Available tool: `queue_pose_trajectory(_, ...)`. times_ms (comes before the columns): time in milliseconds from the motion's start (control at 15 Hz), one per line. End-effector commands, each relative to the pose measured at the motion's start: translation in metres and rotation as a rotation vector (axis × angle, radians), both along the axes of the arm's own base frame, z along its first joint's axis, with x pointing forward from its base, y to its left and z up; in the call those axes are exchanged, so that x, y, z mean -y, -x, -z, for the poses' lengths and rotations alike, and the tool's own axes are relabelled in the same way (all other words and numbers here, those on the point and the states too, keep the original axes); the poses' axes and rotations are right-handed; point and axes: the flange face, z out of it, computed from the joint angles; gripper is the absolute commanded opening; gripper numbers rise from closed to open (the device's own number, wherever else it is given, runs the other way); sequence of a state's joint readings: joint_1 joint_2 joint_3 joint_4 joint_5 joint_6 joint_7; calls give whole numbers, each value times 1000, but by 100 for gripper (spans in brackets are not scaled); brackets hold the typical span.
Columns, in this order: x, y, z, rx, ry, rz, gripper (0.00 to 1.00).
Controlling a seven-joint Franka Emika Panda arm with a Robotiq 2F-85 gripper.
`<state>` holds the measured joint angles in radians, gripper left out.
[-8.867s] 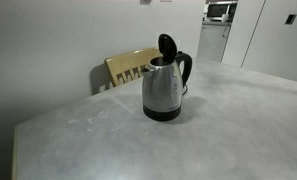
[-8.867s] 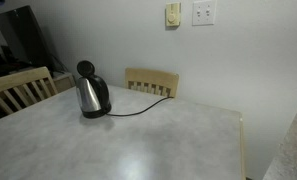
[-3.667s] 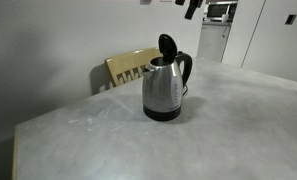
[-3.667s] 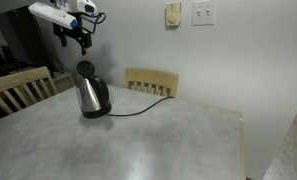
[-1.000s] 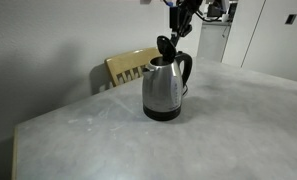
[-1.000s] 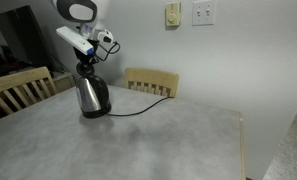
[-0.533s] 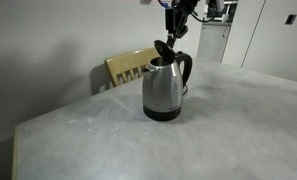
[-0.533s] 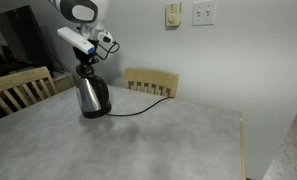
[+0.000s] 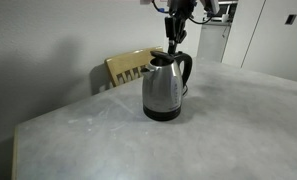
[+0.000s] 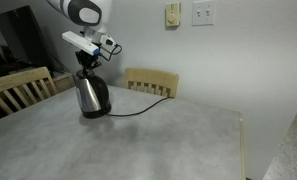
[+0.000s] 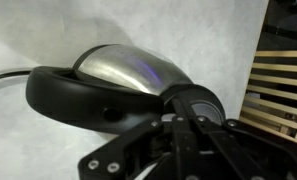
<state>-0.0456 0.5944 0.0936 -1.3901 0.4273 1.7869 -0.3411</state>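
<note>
Closest in both exterior views, a flat grey stone-look table (image 9: 88,140) (image 10: 178,140) is seen, and it is used as a steady place to stand things on. Further back on it a shiny steel kettle (image 9: 164,90) (image 10: 91,97) is set upright on its black base, likely so that no water can be spilled. It stands near the table's far edge, probably so that its thin black cord (image 10: 138,108) can be led back toward the wall. Right above the kettle the black gripper (image 9: 174,42) (image 10: 85,62) is held pointing down. Its fingers are pressed tight together and nothing is held between them. The tip is placed on, or just at, the round black lid (image 9: 164,58), as if a push is meant and not a grab. In the wrist view the gripper (image 11: 186,118) is seen at the bottom, the lid (image 11: 195,102) right by it, and the kettle's curved black handle (image 11: 73,98) beside the shiny body (image 11: 128,62). Behind the table a pale wooden chair (image 9: 123,68) (image 10: 151,80) is tucked in close, and a second wooden chair (image 10: 18,88) is stood at the side. Furthest back, a beige wall plate (image 10: 173,13) and a white switch plate (image 10: 203,12) are fixed to the wall. No brand, label or writing can be read anywhere.
</note>
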Motion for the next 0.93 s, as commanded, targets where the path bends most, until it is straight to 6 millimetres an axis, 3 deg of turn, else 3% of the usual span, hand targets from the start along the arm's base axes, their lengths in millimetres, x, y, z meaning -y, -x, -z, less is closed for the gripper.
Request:
queue_pose_trajectory(0, -11, -9, 7, -46, 45, -49, 0)
queue_pose_trajectory(533, -26, -16, 8, -72, 106, -122, 0)
queue_pose_trajectory(867, -47, -17, 10, -87, 224, -195, 0)
